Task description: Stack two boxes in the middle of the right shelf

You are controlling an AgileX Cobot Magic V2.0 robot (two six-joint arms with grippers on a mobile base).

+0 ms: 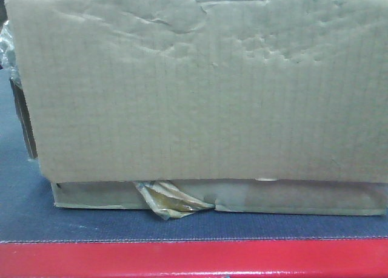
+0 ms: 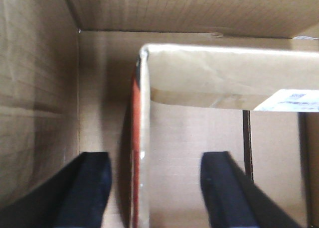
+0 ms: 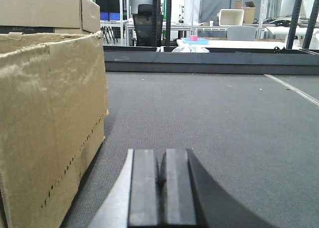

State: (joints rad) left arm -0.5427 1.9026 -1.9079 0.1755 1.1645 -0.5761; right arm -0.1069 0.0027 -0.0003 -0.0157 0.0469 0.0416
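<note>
Large box (image 1: 200, 90) fills the front view, creased face toward camera. Directly under the large box: flat box (image 1: 291, 199), with torn yellowish tape (image 1: 167, 202) hanging just below the large box's lower rim. Both on grey felt worktop (image 1: 121, 226); red edge (image 1: 194, 257) in front of the large box

Left claw (image 2: 155, 163) wide, inside a brown cardboard interior, fingers either side of an upright carton wall (image 2: 144, 113) with a red face, gap on both sides

Right claw (image 3: 162, 173) pressed closed, empty, low over the worktop. Cardboard side (image 3: 50, 118) just to its left; cannot tell if it is the large box

The big box (image 1: 200, 84) is plain ribbed brown, the tape (image 1: 167, 204) on the flatter box (image 1: 291, 197) yellowish, the desk (image 1: 91, 224) grey with a red edge (image 1: 194, 258)
</note>
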